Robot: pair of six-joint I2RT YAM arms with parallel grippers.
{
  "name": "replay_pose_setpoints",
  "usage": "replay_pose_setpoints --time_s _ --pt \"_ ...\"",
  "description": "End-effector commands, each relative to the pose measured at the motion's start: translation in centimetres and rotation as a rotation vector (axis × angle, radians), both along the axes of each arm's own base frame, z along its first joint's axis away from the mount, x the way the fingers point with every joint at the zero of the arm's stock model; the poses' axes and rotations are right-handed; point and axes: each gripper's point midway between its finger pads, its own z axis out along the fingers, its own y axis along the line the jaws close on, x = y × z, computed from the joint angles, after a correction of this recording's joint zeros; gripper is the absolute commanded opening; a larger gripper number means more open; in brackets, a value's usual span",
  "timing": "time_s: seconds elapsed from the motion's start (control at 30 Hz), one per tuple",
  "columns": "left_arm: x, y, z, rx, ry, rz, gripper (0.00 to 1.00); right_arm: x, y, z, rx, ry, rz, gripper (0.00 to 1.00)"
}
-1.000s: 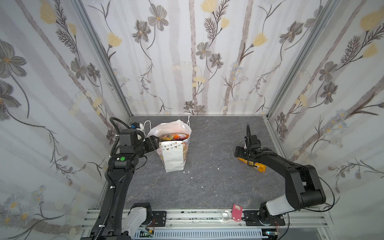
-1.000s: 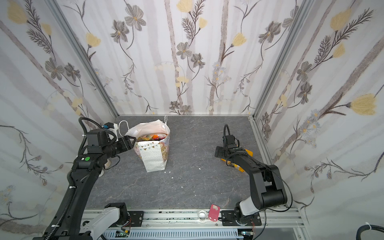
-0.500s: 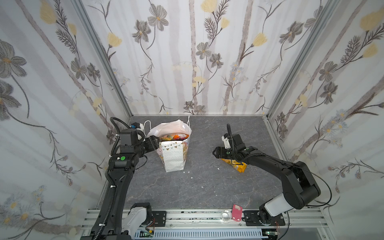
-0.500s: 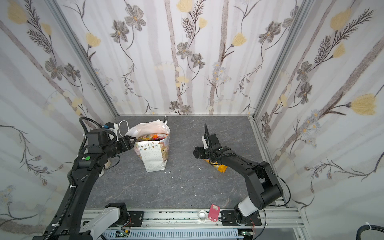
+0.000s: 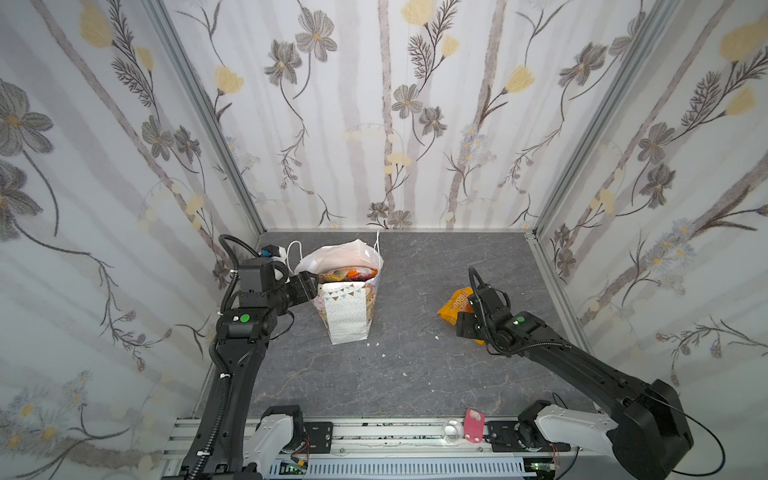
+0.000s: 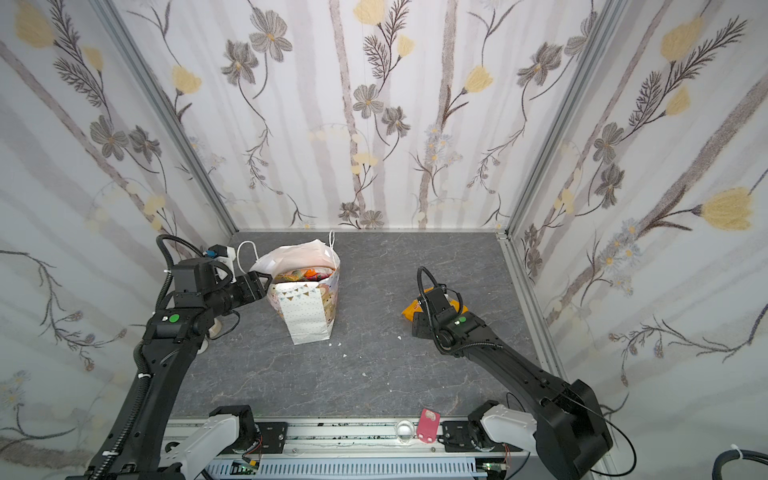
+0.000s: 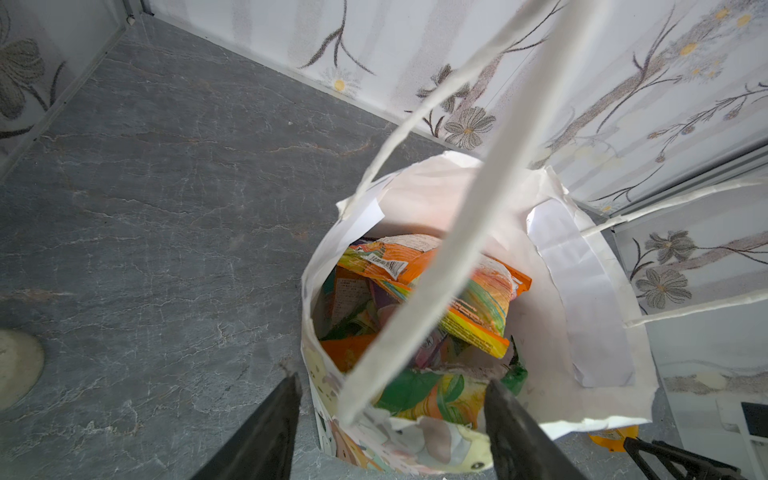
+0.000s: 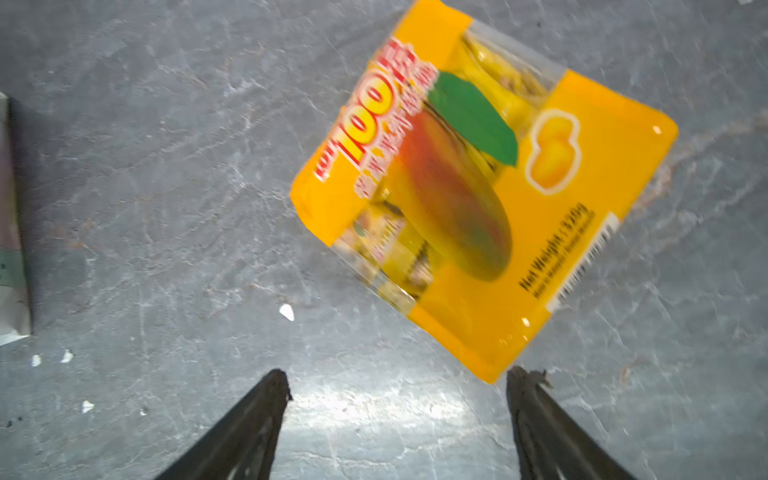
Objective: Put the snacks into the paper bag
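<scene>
1. Dragged yellow-orange packet [image 5: 455,304] leftward across table [image 5: 415,374] since a second ago, toward the middle.
2. Drawn right gripper [image 8: 397,378] back: spread wide, holding nothing, one fingertip just beside packet's corner.
3. Straddling paper bag [image 5: 347,313] rim with left gripper [image 7: 391,380], jaws half apart; cannot tell whether pinching.
4. Piled other snacks [image 7: 469,299] inside upright bag, well apart from packet.
</scene>
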Motion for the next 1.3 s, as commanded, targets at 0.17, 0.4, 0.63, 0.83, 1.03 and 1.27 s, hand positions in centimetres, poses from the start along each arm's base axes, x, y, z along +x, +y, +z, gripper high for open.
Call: replay_pose_setpoints --time_s 0.17,0.4,0.63,0.83,1.03,1.27 --pt "-0.2 -0.2 0.6 -0.005 -0.022 -0.015 0.7 -1.5 -2.8 -1.9 -0.035 0.005 -0.135 0.78" --pt "0.0 -0.3 1.0 -0.004 -0.022 -0.018 0.7 -0.4 -3.9 -2.6 -0.052 -0.016 -0.155 0.73" --pt "-0.1 -0.1 1.1 0.002 -0.019 -0.01 0.7 1.0 -4.5 -2.9 -0.061 -0.026 -0.122 0.62" --pt "-0.1 -0.2 1.1 -0.006 -0.021 -0.008 0.7 1.1 -4.8 -4.0 -0.098 -0.006 -0.103 0.62" --pt "0.1 -0.2 1.3 -0.006 -0.021 -0.013 0.7 1.6 -5.0 -5.0 -0.122 0.002 -0.082 0.6" --pt "0.0 -0.3 1.3 -0.01 -0.02 -0.014 0.7 2.4 -3.9 -5.6 -0.109 0.007 -0.019 0.46"
